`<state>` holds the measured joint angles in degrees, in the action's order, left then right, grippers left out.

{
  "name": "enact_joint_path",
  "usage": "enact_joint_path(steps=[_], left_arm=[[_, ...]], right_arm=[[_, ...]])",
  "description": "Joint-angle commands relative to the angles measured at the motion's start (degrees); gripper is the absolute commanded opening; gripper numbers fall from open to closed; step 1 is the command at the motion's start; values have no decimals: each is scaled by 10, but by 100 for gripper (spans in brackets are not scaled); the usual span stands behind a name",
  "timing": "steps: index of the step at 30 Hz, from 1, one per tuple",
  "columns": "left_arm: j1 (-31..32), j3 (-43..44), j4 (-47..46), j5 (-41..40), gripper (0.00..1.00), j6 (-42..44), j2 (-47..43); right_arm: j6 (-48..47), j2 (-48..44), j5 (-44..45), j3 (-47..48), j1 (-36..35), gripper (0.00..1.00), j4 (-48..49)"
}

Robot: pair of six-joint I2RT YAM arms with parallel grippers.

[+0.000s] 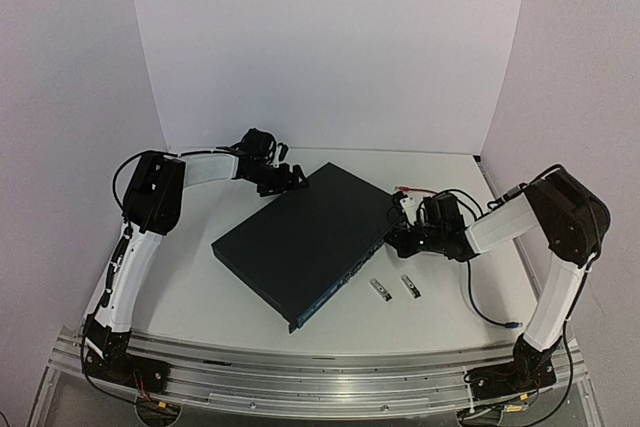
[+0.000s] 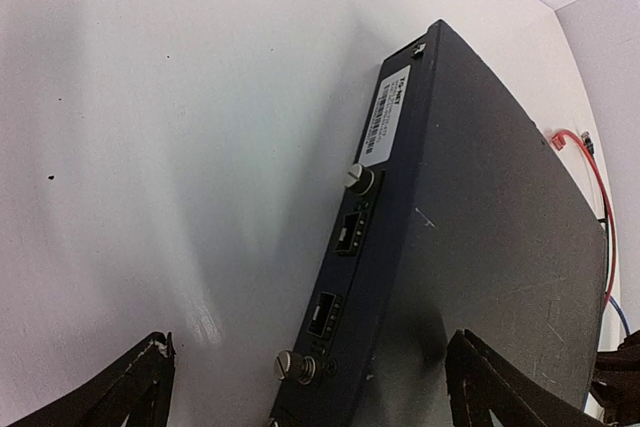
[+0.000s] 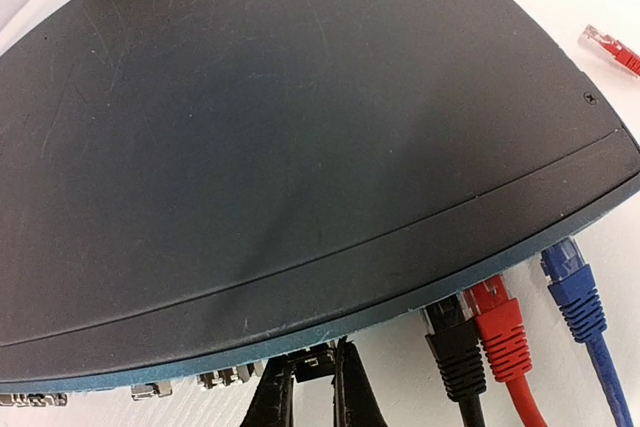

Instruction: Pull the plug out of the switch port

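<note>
Plug point(image 3: 312, 367), a small dark piece in the port face of the switch point(image 1: 300, 242), appears pinched between the narrow, closed jaws of the right gripper point(image 3: 315, 359). The fingertips partly hide the pinch.

The switch lies flat at mid-table in the top view. Its long axis runs from 7 o'clock to 1 o'clock, and its port face is turned toward 4 o'clock. The right gripper meets that face near its 1 o'clock end, so in the wrist view the plug sits dead ahead of the claw, at 12 o'clock. The black plug point(image 3: 450, 339), red plug point(image 3: 497, 317) and blue plug point(image 3: 570, 282), each on a cable, stand just beside it at 3 o'clock.

On this reading the pull must run straight back toward 4 o'clock, square to the face, or the plug may bind.

The left gripper point(image 2: 312, 342) stands wide open at the switch's 11 o'clock side. Its fingers point(image 2: 140, 387) straddle the rear face, well placed to brace the box. The right arm is plainly the nearer to the plug.
</note>
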<state>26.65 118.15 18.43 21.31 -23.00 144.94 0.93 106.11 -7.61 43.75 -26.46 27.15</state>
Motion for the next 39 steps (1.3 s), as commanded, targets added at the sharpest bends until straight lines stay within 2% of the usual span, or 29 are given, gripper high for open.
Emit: enact_joint_path(steps=[1, 7, 14, 17, 21, 27, 33, 39], left_arm=[[-3, -22, 78, 4, 94, -14, 45], [-3, -27, 79, 8, 94, -14, 47], [-3, -23, 80, 13, 94, -15, 48], [-3, -25, 81, 11, 94, -13, 47], [-3, -27, 77, 11, 94, -8, 42], [-3, -26, 57, 17, 94, 1, 27], [-3, -24, 49, 21, 94, 10, 24], [-3, -19, 49, 26, 94, 11, 29]], right_arm=[[9, 17, 16, -39, 0, 6, -55], [-18, 28, 22, -98, -1, 12, 64], [-41, 38, 4, -113, 0, 26, 98], [-31, 25, 20, -117, 0, 27, 102], [-34, -23, 29, -119, 0, 31, 85], [-34, -89, 2, -90, -1, 39, -5], [-61, -85, -18, -51, 0, 38, -58], [-87, -55, -17, -6, 0, 36, -71]])
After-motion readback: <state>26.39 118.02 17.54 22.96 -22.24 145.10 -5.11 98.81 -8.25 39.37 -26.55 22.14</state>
